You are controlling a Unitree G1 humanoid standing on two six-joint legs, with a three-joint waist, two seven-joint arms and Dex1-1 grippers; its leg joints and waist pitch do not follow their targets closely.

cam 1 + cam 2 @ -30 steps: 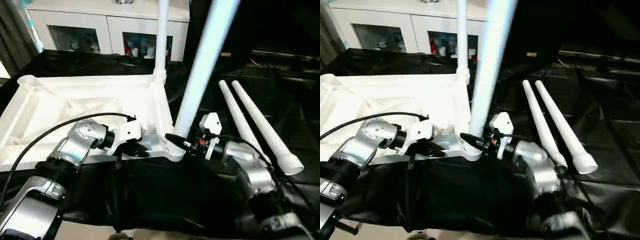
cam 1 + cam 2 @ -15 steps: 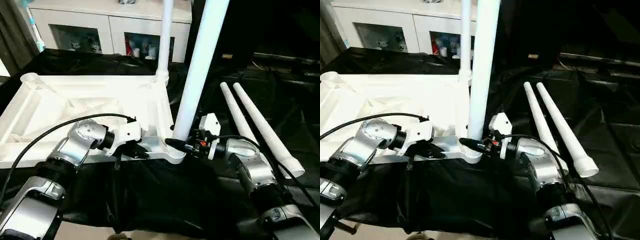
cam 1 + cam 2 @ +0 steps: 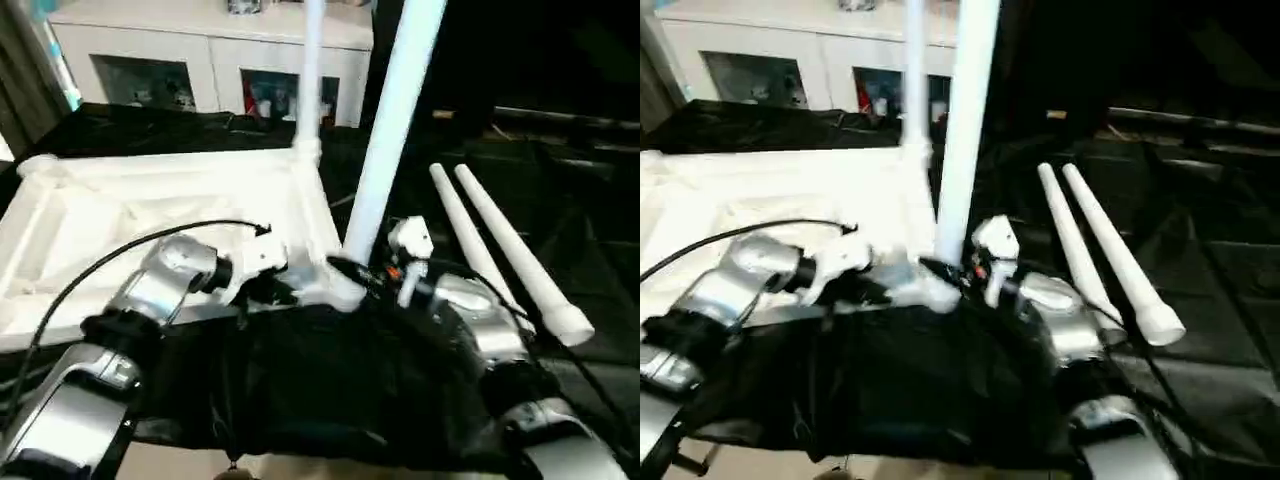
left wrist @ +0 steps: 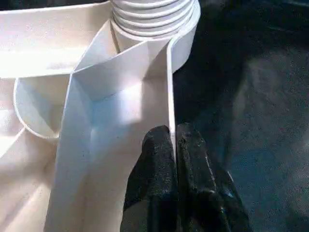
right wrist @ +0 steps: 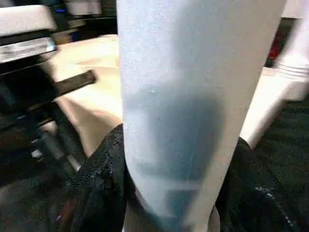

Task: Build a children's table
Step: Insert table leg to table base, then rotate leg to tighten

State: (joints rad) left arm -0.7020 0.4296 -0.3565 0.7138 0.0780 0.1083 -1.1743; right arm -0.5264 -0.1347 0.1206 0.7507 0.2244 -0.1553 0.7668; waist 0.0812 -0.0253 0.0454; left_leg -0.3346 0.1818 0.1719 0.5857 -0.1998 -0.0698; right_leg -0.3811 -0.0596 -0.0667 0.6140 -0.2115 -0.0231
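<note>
Upright leg [image 3: 385,150] cut off by top edge, upper end unseen; foot hidden behind right gripper [image 3: 345,272]. Far leg [image 3: 310,80] likewise cropped above. Tabletop [image 3: 120,215] partly masked by left forearm [image 3: 165,285]. Cabinet [image 3: 200,70] contents too blurred to identify

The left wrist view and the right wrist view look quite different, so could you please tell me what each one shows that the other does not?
Left wrist view: the left hand, its black fingers pinched on a thin edge wall of the white tabletop, with a ribbed collar at the corner beyond and black cloth beside it. Right wrist view: the right hand clasping the upright leg, which stands between its fingers. Shared: the tabletop's white surface.
</note>
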